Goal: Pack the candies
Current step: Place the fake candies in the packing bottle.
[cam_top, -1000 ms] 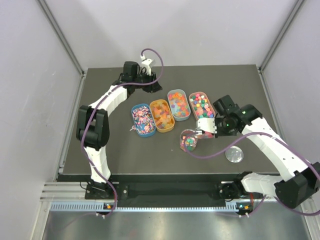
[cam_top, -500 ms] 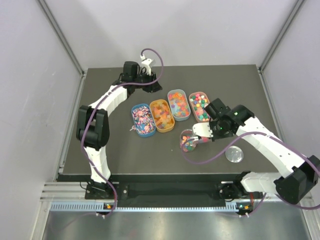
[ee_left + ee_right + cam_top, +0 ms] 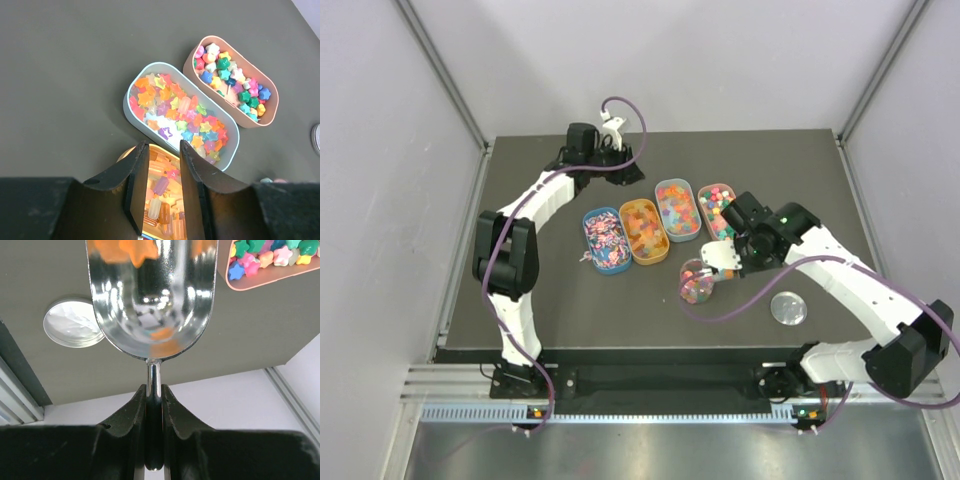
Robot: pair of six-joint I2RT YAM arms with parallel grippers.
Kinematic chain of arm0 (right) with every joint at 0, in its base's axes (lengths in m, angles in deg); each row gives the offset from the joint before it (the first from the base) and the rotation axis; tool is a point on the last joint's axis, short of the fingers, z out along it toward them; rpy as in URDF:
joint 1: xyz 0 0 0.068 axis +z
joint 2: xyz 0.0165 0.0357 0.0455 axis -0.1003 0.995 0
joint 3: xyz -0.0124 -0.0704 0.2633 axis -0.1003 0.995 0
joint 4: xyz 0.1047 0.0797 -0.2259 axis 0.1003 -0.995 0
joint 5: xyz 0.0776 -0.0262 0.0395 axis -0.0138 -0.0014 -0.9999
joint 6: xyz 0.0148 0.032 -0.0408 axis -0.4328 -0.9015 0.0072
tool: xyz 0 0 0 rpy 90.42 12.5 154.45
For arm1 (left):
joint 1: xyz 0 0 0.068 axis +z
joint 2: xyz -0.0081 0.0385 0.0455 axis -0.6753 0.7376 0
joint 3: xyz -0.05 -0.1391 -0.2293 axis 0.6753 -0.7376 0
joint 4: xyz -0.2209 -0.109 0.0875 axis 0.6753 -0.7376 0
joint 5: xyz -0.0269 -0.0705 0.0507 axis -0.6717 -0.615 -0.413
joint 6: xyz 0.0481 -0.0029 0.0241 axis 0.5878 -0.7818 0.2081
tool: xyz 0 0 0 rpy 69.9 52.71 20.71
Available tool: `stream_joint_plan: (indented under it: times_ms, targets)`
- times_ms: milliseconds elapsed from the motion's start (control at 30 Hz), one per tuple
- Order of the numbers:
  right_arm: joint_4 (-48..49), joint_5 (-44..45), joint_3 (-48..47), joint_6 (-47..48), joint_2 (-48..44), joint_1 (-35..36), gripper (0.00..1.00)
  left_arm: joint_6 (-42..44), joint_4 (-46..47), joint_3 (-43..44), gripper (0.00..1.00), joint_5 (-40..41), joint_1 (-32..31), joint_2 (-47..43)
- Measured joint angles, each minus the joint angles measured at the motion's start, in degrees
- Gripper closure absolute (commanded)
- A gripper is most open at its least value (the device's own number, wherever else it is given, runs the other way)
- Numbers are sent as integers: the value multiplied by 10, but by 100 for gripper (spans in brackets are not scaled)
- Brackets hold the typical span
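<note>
The candies (image 3: pixel 677 209) lie in four oval trays set in a row at the middle of the desk (image 3: pixel 540 300). From 9 to 3 o'clock these are a blue tray (image 3: pixel 607 240), an orange tray (image 3: pixel 644 231), a light-blue tray (image 3: pixel 677 190) and a pink tray (image 3: pixel 704 195). More candies fill the bottom of a clear jar (image 3: pixel 698 282), which stands at 5 o'clock from the light-blue tray.

The right jaws are clamped together on the thin handle of a metal scoop (image 3: pixel 152 295). In the top view the scoop's bowl reaches toward 8 o'clock, to just above the jar's mouth. In the right wrist view, orange star shapes show at the bowl's far end, at 12 o'clock from the jaws. Whether they lie in the bowl or are only mirrored there cannot be told.

The left jaws stand apart and hold nothing, near the back of the desk at 11 o'clock from the trays. In the left wrist view the orange tray's candies show between them, and the star candies of the light-blue and pink trays lie beyond, toward 1 o'clock.

A round metal lid (image 3: pixel 788 309) rests flat at 4 o'clock from the jar.
</note>
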Motion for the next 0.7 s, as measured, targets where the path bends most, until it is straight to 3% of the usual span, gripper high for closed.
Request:
stream_joint_plan:
  times_ms: [700]
  targets:
    - [-25,55,-48,-27,45,35,100,-10,12,-17,64,-5,2,0]
